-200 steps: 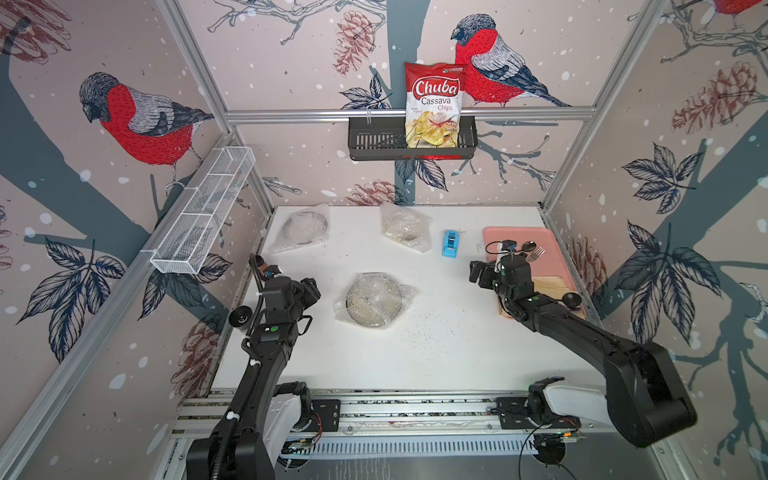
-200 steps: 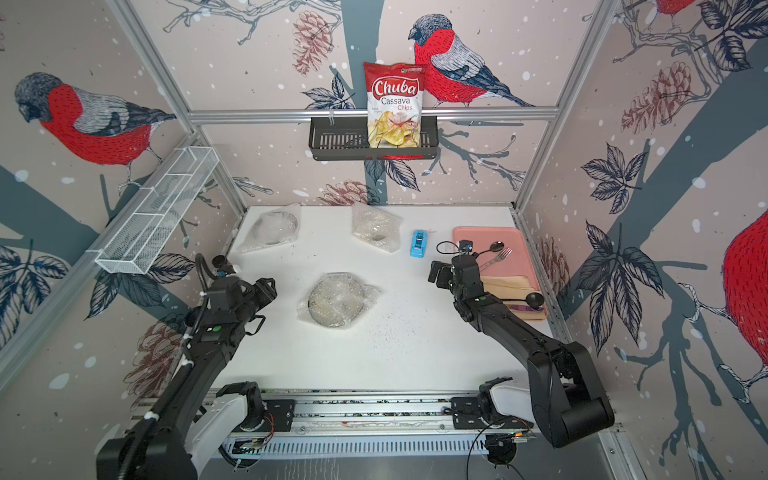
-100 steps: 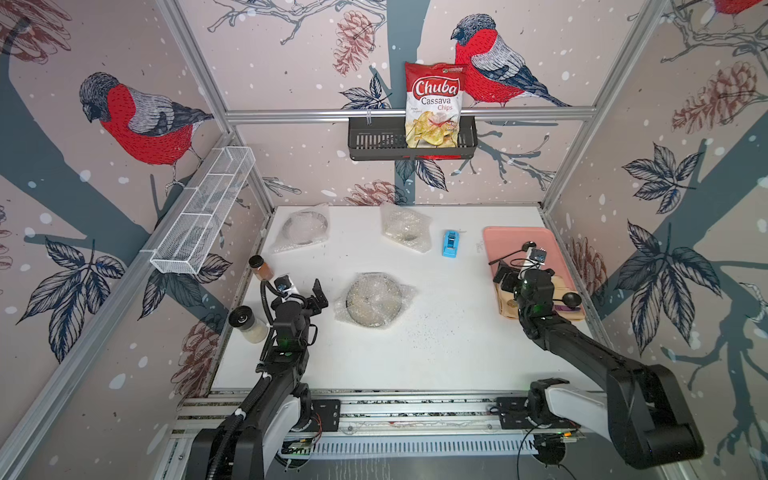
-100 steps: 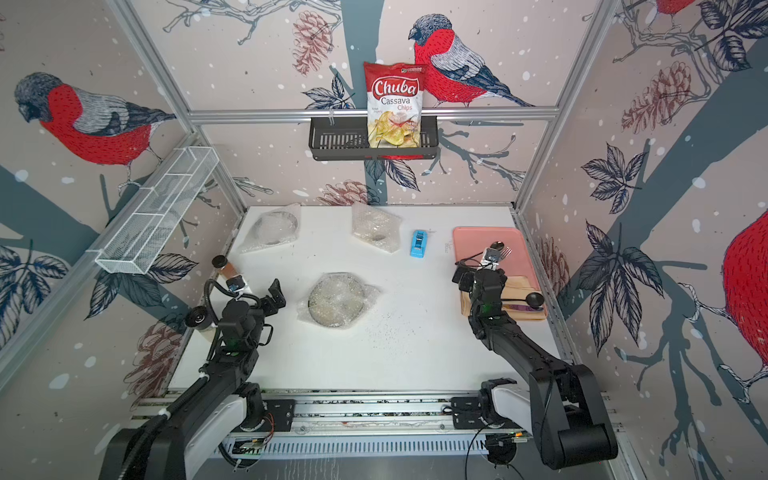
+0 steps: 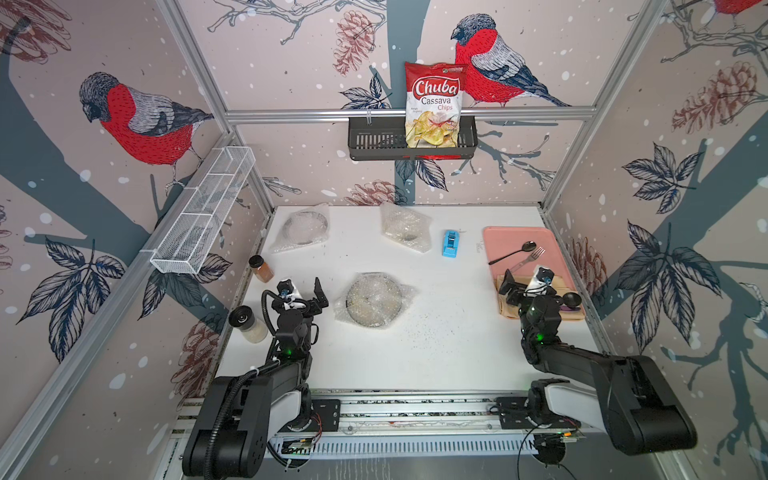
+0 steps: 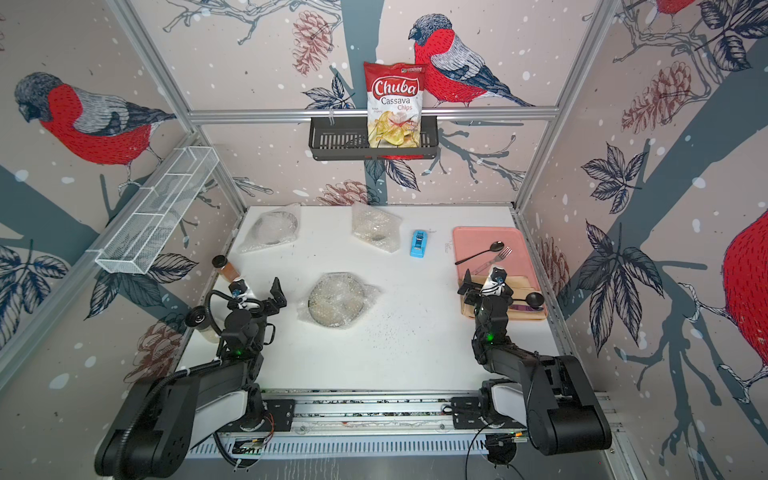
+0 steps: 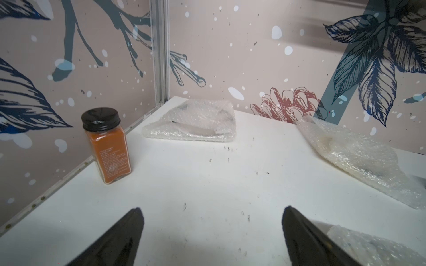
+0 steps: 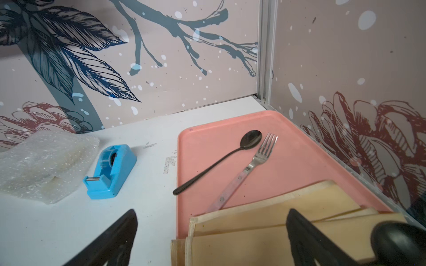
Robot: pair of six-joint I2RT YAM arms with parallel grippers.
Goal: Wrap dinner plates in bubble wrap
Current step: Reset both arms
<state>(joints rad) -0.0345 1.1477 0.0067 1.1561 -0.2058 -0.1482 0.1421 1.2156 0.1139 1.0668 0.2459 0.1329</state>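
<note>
Three dinner plates lie on the white table, each inside crinkly bubble wrap: one at the middle (image 5: 374, 300) (image 6: 336, 300), one at the back left (image 5: 305, 227) (image 7: 196, 122), one at the back centre (image 5: 405, 227) (image 8: 43, 163). My left gripper (image 5: 302, 291) (image 7: 212, 210) hovers just left of the middle bundle, open, with only bare table between its fingers. My right gripper (image 5: 524, 279) (image 8: 212, 213) is open too, over the near left corner of the pink tray (image 8: 299, 147) and touching nothing.
An orange spice jar (image 5: 261, 268) and a black-lidded shaker (image 5: 247, 324) stand by the left wall. A blue tape dispenser (image 5: 450, 243) sits right of the back-centre bundle. The tray holds a spoon (image 8: 250, 139), a fork (image 8: 262, 154) and folded beige cloths (image 8: 276, 218).
The left gripper has stayed in place. The left gripper's jaws have spread wider. The right gripper has shifted right, onto the tray's near corner.
</note>
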